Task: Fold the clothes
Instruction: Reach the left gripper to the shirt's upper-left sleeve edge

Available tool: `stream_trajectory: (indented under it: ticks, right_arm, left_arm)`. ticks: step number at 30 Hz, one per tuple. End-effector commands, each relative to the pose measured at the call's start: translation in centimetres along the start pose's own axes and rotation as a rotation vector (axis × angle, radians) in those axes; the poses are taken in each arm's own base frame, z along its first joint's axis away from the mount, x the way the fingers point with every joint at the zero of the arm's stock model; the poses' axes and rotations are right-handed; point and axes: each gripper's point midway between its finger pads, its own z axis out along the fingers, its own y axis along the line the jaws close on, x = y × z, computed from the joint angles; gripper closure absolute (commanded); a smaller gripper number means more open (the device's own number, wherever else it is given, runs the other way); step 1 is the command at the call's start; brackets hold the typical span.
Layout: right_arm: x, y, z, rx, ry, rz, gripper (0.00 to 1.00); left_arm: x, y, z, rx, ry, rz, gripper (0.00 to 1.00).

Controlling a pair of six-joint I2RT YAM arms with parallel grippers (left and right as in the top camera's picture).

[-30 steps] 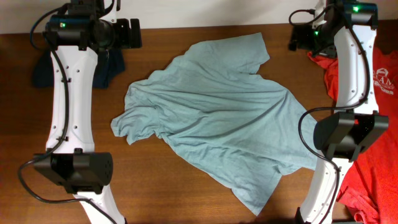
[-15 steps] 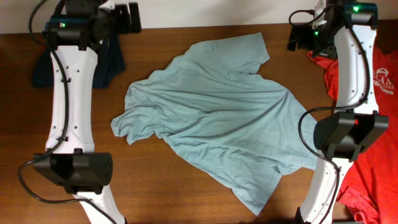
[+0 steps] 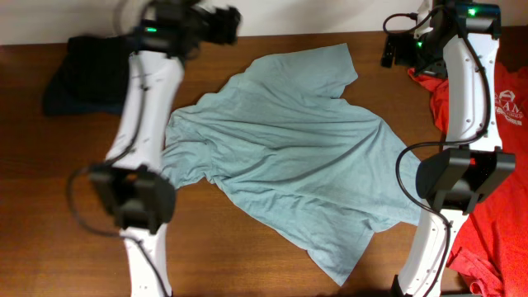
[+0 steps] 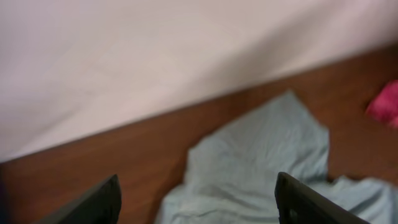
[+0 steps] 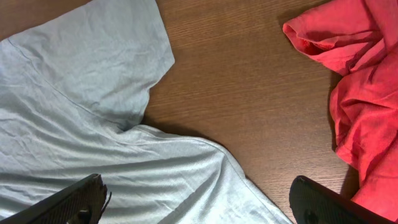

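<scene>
- Fingers [image 5: 74, 202] of the right gripper [image 5: 199, 196] stood wide, empty; the left gripper [image 4: 196, 202] likewise.
- The blue-grey shirt [image 3: 289, 157] lay rumpled on the table [image 3: 214, 247], the red shirt [image 3: 495, 239] beside it.
- Soft, light, limp: probably best pinched at sleeve or hem corners.

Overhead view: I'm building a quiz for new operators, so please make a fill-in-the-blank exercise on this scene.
The blue-grey shirt on the table is not yet ___.
The other shirt, beside the right arm, is ___ in colour.
The dark cloth lies on the table's ___ side.
The left hand and right hand are both ___.
Missing: folded; red; left; open.
</scene>
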Motion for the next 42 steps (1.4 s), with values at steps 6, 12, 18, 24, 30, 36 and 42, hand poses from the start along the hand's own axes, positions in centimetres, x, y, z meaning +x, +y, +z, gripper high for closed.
stream_trajectory:
  ticks: [6, 12, 18, 24, 30, 36, 42]
  right_arm:
    - [-0.3, -0.1, -0.7, 0.008, -0.02, -0.006, 0.01]
    - [-0.3, -0.1, -0.7, 0.008, -0.02, -0.006, 0.01]
    - [-0.3, -0.1, -0.7, 0.008, -0.019, -0.006, 0.01]
    - [-0.3, -0.1, -0.7, 0.008, -0.019, -0.006, 0.01]
    - [-0.3, -0.1, -0.7, 0.008, -0.02, -0.006, 0.01]
    - [-0.3, -0.1, -0.7, 0.008, -0.019, -0.006, 0.01]
    - [-0.3, -0.1, -0.7, 0.008, -0.019, -0.006, 0.01]
  left_arm:
    - [8.8, 0.8, 9.4, -0.056, 0.191, 0.135, 0.2]
    - [12.4, 2.0, 12.5, -0.07, 0.254, 0.167, 0.21]
    - [15.4, 2.9, 14.7, -0.09, 0.301, 0.164, 0.24]
    - [15.9, 3.1, 15.3, -0.095, 0.3, 0.164, 0.38]
    - [15.7, 3.2, 15.4, -0.098, 0.289, 0.165, 0.46]
    - [16.0, 4.6, 15.4, -0.172, 0.302, 0.173, 0.55]
    - [16.2, 5.2, 15.4, -0.188, 0.308, 0.171, 0.6]
